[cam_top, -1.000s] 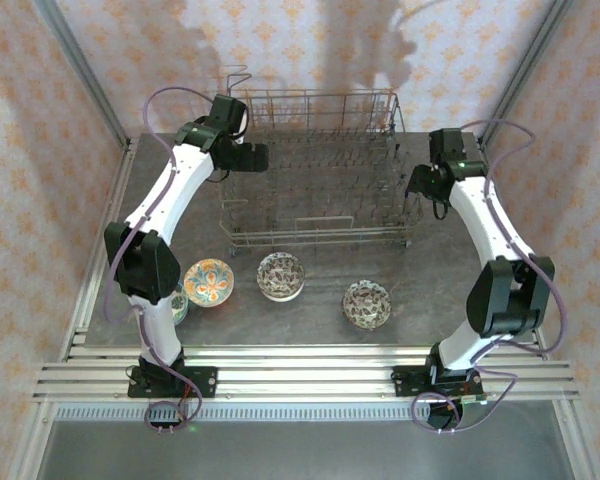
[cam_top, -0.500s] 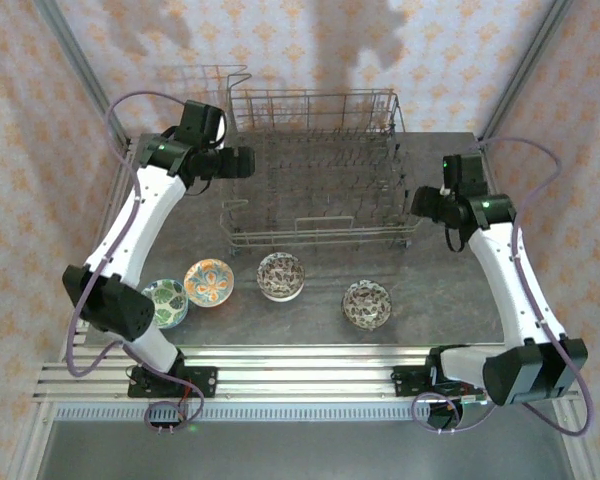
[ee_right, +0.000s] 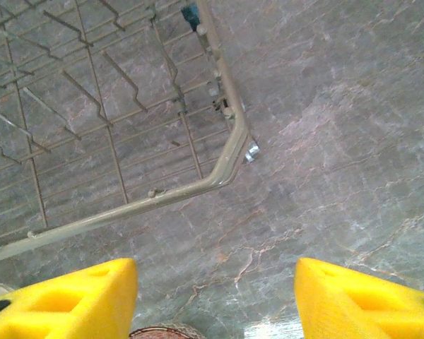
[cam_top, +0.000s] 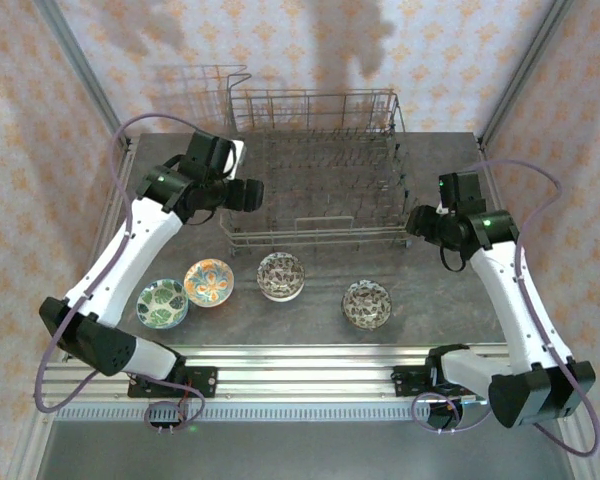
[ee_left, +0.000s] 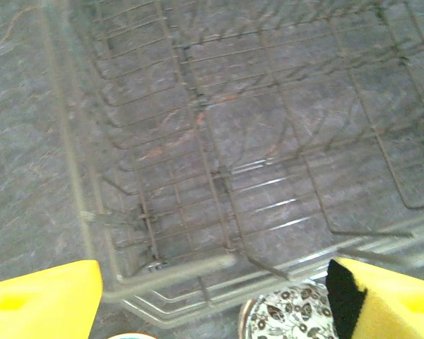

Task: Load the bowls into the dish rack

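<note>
Bowls (cam_top: 281, 276) lie near the dish rack (cam_top: 318, 228); left gripper (ee_left: 212, 300) and right gripper (ee_right: 215, 296) both spread, empty

1. Pink wallpaper (cam_top: 460, 50) with orange floral motifs wraps the back and both sides.
2. Soft shadows (cam_top: 345, 45) fall across the back wall.
3. Grey marbled tabletop (cam_top: 430, 290) below, silver rails (cam_top: 310, 375) along its near edge.
4. Metal posts (cam_top: 82, 70) frame the corners.

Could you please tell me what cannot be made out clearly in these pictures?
1. Left wrist view: a patterned bowl is cut off by the bottom edge; the dish rack is blurred.
2. Right wrist view: a bowl rim barely clears the bottom edge; its pattern is unreadable.
3. Top view: the left gripper covers part of the dish rack's left wall.
</note>
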You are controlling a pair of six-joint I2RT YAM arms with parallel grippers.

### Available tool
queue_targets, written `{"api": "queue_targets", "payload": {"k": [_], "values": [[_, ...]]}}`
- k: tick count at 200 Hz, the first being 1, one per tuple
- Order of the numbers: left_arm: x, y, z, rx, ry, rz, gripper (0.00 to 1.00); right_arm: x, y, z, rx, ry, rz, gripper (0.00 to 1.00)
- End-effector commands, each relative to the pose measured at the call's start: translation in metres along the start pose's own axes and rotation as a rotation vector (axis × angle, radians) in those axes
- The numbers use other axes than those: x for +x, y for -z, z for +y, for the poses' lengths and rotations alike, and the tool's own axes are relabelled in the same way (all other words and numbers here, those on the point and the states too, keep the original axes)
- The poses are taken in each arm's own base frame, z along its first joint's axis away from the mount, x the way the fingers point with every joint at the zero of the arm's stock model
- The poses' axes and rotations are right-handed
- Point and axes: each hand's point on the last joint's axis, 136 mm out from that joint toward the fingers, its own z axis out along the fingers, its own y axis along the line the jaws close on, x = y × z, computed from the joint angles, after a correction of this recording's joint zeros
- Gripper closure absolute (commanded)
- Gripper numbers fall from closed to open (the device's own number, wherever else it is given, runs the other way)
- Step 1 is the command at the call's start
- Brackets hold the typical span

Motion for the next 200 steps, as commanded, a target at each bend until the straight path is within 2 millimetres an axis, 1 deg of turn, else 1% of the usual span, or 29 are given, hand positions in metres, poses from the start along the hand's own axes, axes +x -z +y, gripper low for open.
{"api": "queue_targets", "payload": {"k": [1,5,8,19,38,54,76,102,152,172,200], "values": [[0.017,0.011,-0.015,-0.001,-0.046,0.021,0.2,-0.003,-0.004,0.015,-0.053,0.024,0.035,0.41],[0.02,0.011,-0.021,0.008,-0.052,0.025,0.21,-0.004,-0.001,0.017,-0.064,0.034,0.038,0.42],[0.022,0.011,-0.025,0.016,-0.056,0.031,0.22,-0.003,-0.006,0.018,-0.062,0.041,0.06,0.42],[0.031,0.006,-0.039,0.035,-0.066,0.044,0.26,-0.004,-0.004,0.022,-0.071,0.069,0.077,0.43],[0.047,-0.003,-0.064,0.082,-0.086,0.077,0.31,-0.004,-0.001,0.023,-0.079,0.099,0.074,0.43],[0.06,-0.004,-0.083,0.108,-0.111,0.095,0.35,-0.003,-0.001,0.025,-0.099,0.111,0.073,0.44],[0.072,-0.005,-0.109,0.149,-0.139,0.088,0.38,0.001,-0.006,0.03,-0.127,0.119,0.094,0.45],[0.084,-0.012,-0.133,0.171,-0.153,0.104,0.41,0.001,-0.012,0.033,-0.14,0.13,0.106,0.46],[0.116,-0.039,-0.185,0.243,-0.196,0.178,0.45,-0.001,-0.014,0.038,-0.157,0.144,0.111,0.46],[0.127,-0.05,-0.204,0.276,-0.199,0.195,0.47,0.002,-0.015,0.036,-0.152,0.152,0.125,0.46],[0.14,-0.064,-0.226,0.293,-0.215,0.218,0.49,0.006,-0.014,0.032,-0.138,0.17,0.131,0.46]]}}
